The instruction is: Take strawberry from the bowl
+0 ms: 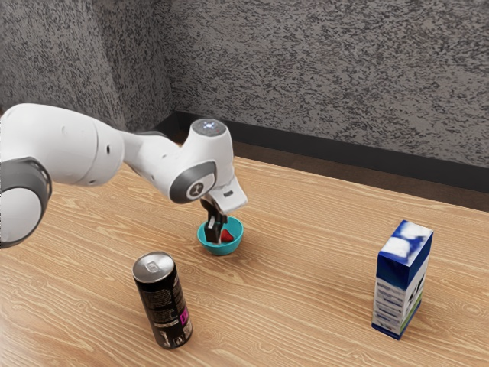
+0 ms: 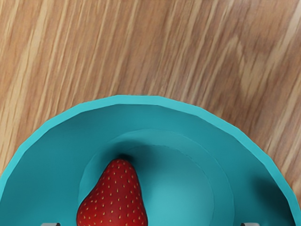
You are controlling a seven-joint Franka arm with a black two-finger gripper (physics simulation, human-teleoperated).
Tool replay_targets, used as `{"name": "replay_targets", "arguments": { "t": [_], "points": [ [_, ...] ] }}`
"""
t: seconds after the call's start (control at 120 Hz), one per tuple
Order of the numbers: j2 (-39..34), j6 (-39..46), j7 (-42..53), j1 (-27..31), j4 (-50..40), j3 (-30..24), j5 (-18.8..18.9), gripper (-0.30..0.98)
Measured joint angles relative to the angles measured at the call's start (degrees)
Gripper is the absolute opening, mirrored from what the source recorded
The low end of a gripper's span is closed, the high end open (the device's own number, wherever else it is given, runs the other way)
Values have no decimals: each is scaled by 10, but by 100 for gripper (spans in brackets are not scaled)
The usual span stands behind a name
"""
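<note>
Reach-in step, pre-grasp: my gripper (image 1: 215,236) is down in the teal bowl (image 1: 231,245), jaws spread wide, nothing clamped, tips to either side of the strawberry (image 2: 114,200). Berry lies on the bowl's floor, off-centre between my tips and nearer one of them, so next I'd shift a bit to centre on it, ease lower if needed, and close gently without catching the wall. After that, lift straight up past the rim and carry it out; looks like the pick itself is ahead.
</note>
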Motion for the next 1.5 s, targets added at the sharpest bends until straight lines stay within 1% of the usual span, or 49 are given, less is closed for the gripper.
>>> {"name": "replay_targets", "arguments": {
  "t": [0.467,0.667,0.925,1.167,1.5],
  "points": [
    [30,24,28,2,17,1,2,47],
    [32,32,33,2,16,1,-1,38],
    [40,36,38,7,14,2,-4,33],
    [39,45,28,7,14,2,9,26],
    [37,38,35,7,13,3,-1,17]
  ]
}}
